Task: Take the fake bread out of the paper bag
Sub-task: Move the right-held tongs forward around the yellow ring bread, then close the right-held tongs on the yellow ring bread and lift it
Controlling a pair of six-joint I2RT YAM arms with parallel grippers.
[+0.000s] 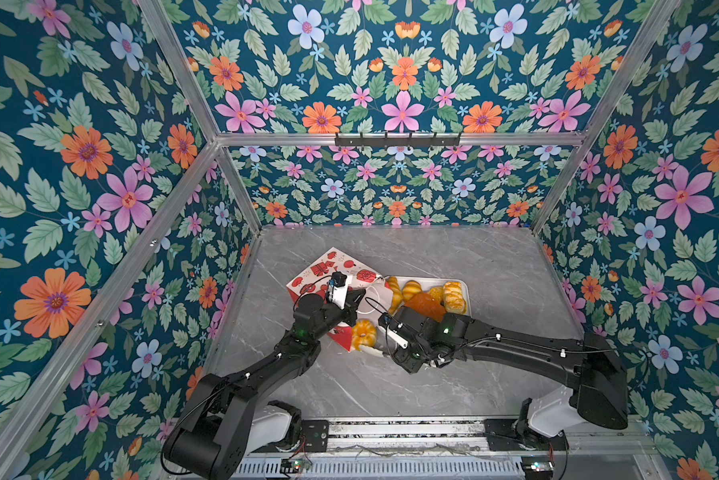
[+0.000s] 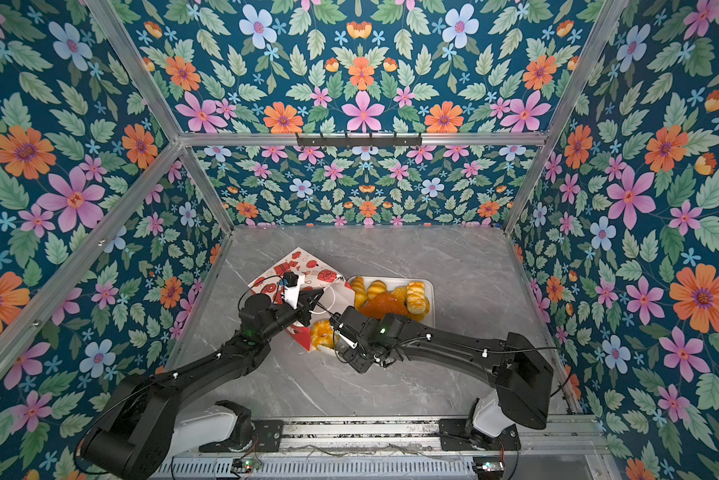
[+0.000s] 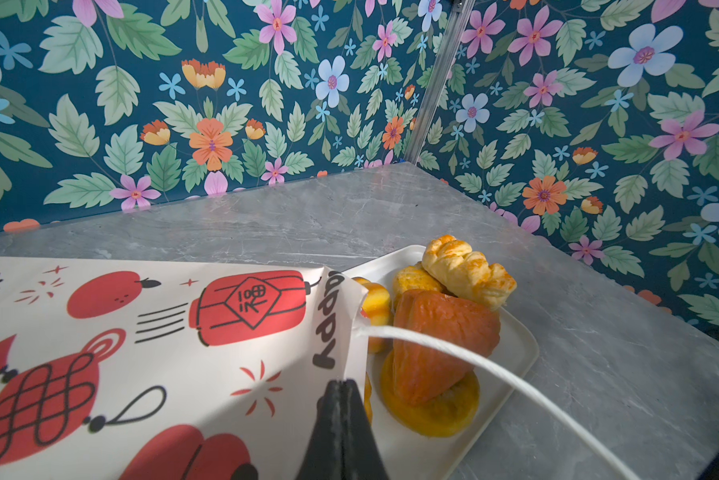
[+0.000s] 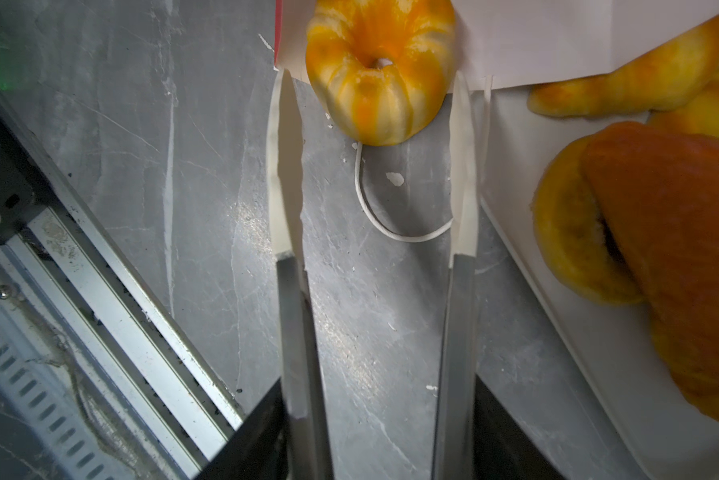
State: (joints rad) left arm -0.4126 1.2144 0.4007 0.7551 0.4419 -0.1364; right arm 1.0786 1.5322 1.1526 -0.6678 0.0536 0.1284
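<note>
The red-and-white paper bag [image 1: 324, 270] [image 2: 303, 266] lies tilted on the grey table, mouth toward the near side. My left gripper [image 1: 359, 297] [image 3: 343, 384] is shut on the bag's rim [image 3: 337, 332] beside a white cord handle [image 3: 474, 361]. A yellow-orange ring cake [image 1: 364, 332] [image 4: 378, 70], one piece of the fake bread, sits at the bag's mouth, partly on the table. My right gripper [image 1: 380, 345] [image 4: 372, 79] is open, its white-tipped fingers [image 4: 283, 166] flanking the ring cake without closing on it. What else is inside the bag is hidden.
A white tray [image 1: 462, 286] [image 3: 528, 353] just right of the bag holds a croissant [image 1: 411, 289], a braided loaf [image 1: 453, 295] and an orange-brown bun [image 1: 424, 305] [image 4: 682, 249] on a flat yellow piece. A second cord handle [image 4: 391, 232] loops on the table. Floral walls enclose three sides.
</note>
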